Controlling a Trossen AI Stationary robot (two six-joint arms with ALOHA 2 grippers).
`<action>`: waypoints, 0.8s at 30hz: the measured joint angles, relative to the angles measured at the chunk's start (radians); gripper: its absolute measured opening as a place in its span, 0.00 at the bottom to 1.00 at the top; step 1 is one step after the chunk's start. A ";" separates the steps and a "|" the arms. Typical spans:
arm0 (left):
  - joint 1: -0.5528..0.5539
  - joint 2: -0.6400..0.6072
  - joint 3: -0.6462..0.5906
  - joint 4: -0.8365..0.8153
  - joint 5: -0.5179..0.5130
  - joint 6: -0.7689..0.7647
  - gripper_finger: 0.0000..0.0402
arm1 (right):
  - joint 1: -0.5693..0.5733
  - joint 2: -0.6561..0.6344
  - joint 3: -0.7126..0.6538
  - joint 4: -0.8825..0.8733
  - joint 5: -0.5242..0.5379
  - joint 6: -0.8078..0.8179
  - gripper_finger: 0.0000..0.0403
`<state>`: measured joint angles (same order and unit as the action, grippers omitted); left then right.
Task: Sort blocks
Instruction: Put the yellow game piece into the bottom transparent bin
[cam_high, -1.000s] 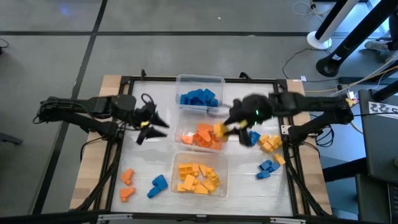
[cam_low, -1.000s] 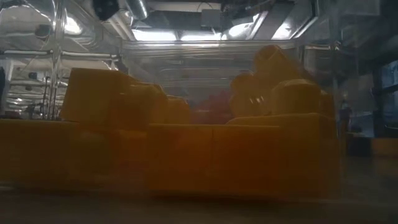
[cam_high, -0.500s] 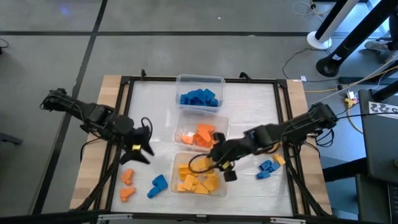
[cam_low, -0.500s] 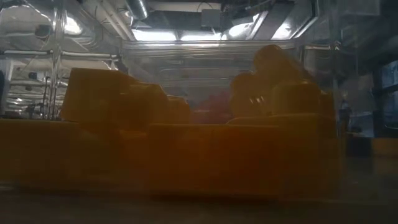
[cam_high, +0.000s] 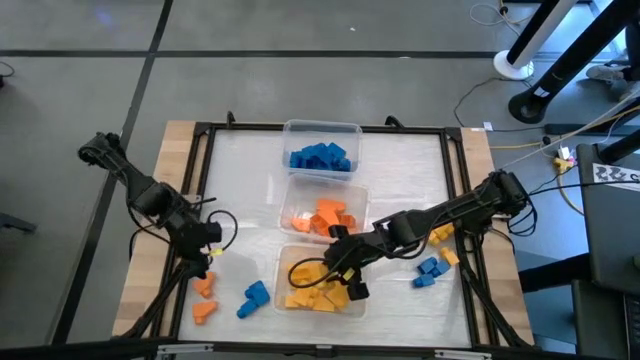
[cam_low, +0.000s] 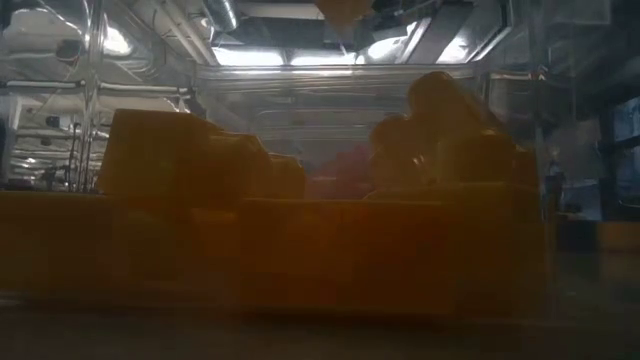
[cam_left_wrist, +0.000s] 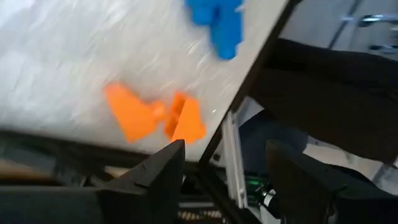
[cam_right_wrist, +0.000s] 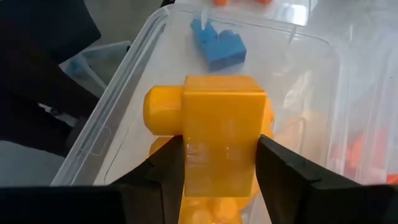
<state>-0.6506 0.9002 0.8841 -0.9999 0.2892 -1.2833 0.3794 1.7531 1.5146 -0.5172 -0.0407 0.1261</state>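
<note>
right gripper (cam_high: 345, 275) now over the yellow tub (cam_high: 283, 262), clamped on a yellow block (cam_right_wrist: 221, 134); block held well above the yellow pile, not yet released. a second ago this gripper beside the orange tub (cam_high: 296, 190), carrying the block toward the yellow tub: transfer nearly done, release judged next. left gripper (cam_high: 205, 255), fingers apart and empty, now beside the yellow tub at the table's (cam_high: 240, 160) edge, high above two loose orange blocks (cam_left_wrist: 152, 115); earlier level with the orange tub, farther from them. pickup of an orange block judged next. loose blue block (cam_high: 253, 297) beside the yellow tub; more blue and yellow blocks (cam_high: 432, 262) on its other side. blue tub (cam_high: 320, 130) beyond the orange tub.
</note>
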 joint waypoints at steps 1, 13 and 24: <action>-0.012 0.008 0.000 -0.010 0.000 -0.029 0.53 | 0.000 0.000 0.000 0.000 0.002 0.000 0.42; -0.141 0.185 -0.010 -0.015 -0.004 -0.176 0.53 | -0.002 0.003 0.000 -0.006 -0.001 0.009 0.60; -0.144 0.454 -0.010 -0.014 -0.072 -0.230 0.53 | -0.001 0.003 0.000 -0.006 0.011 0.010 0.73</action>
<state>-0.7948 1.3544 0.8738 -1.0138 0.2169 -1.5129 0.3786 1.7557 1.5146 -0.5232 -0.0292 0.1364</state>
